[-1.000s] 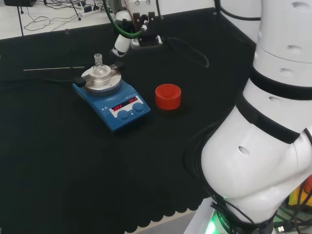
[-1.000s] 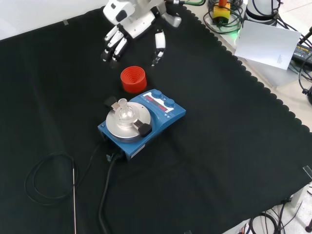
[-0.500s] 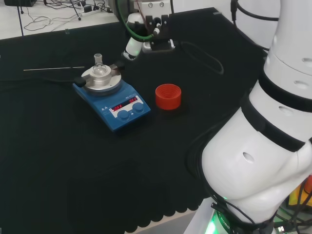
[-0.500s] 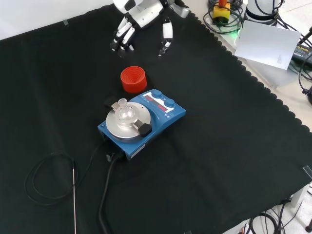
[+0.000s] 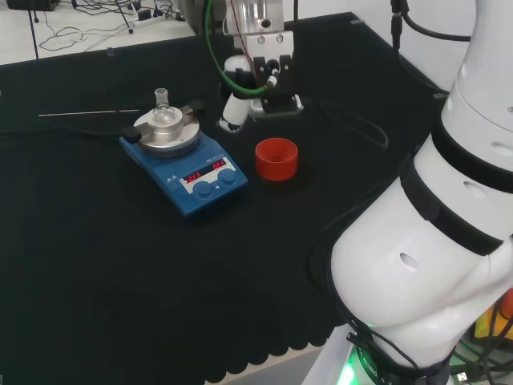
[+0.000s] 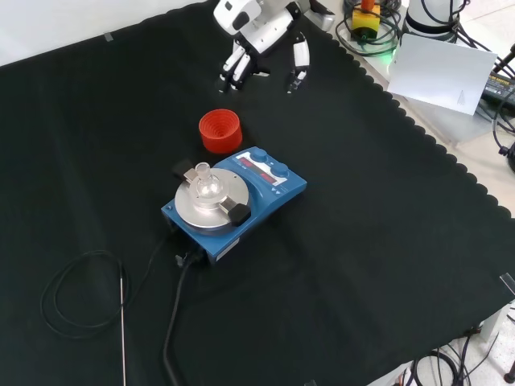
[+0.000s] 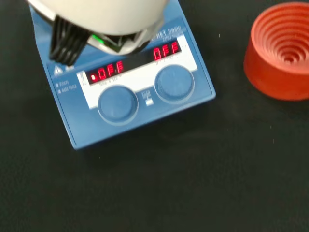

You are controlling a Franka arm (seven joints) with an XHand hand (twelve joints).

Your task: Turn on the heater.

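Two knobs (image 7: 116,103) sit side by side on the heater's (image 6: 273,189) sloped front panel, under two red readouts (image 7: 137,62), so the controls face the arm and can be reached without crossing the plate. In the front view the heater stands near the middle of the cloth (image 6: 386,265), knobs on its far side. A small glass flask (image 6: 206,184) rests on the round steel plate (image 5: 167,131), held between two black clamps (presumably so it stays centred). A red ring stand (image 6: 220,131) sits empty just beyond the heater, near it but apart. From the heater's near-left corner a black cable (image 6: 173,322) trails toward the near edge, with a thin probe (image 6: 122,322) lying to its left. Farther off, the hand (image 6: 259,36) hangs above the cloth beyond the ring, fingers (image 6: 233,68) partly curled and close together, thumb apart, holding nothing. Judged from this, the press is not yet made.
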